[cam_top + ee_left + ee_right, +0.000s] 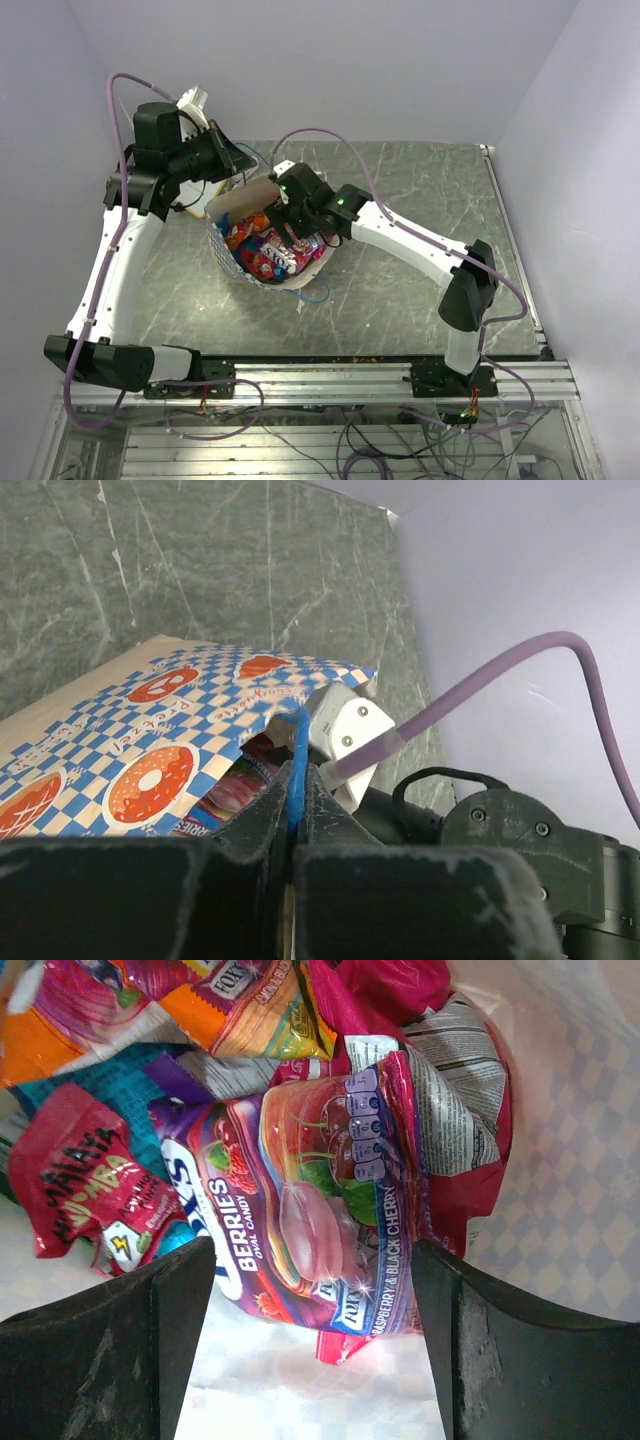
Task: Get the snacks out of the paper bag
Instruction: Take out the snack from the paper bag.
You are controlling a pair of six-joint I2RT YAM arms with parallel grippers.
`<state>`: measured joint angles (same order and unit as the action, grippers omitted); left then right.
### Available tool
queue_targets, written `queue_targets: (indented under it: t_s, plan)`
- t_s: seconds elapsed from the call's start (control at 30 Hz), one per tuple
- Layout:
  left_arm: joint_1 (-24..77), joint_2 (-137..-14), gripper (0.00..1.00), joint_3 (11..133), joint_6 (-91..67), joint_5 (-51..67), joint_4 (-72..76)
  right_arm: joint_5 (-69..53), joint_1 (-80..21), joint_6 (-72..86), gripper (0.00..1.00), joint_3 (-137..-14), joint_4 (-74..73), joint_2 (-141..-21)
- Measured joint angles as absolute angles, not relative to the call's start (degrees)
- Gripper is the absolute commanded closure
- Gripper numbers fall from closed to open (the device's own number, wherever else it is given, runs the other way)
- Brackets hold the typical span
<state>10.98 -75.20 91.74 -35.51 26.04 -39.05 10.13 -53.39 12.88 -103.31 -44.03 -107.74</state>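
Observation:
The paper bag lies tilted at the table's middle left, its mouth open toward the front, packed with snacks. My left gripper is shut on the bag's blue cord handle at the rim and holds it up. My right gripper is open inside the bag, its fingers either side of a large red-pink berries packet. An orange packet, a small red packet and a purple one lie around it. The checkered band shows in the left wrist view.
The bag's second blue cord handle lies on the green marbled table in front of the bag. A white object stands behind the left arm. A metal rail runs along the near edge.

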Motion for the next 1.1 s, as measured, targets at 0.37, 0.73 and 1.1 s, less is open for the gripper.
queue_targets:
  t_s: [0.37, 0.73, 1.1]
  plan:
    - [11.0, -75.8, 0.93, 95.0, -35.4, 25.6, -41.9, 16.1, -59.8, 2.7, 0.02, -96.3, -35.8, -103.9]
    - [11.0, -76.0, 0.93, 95.0, -35.6, 25.7, -42.1, 16.3, -56.7, 3.8, 0.03, -93.9, -31.0, -103.0]
    - [11.0, -76.1, 0.93, 95.0, -35.6, 25.7, -42.3, 11.6, -53.9, 7.4, 0.06, -93.8, -31.5, -104.3]
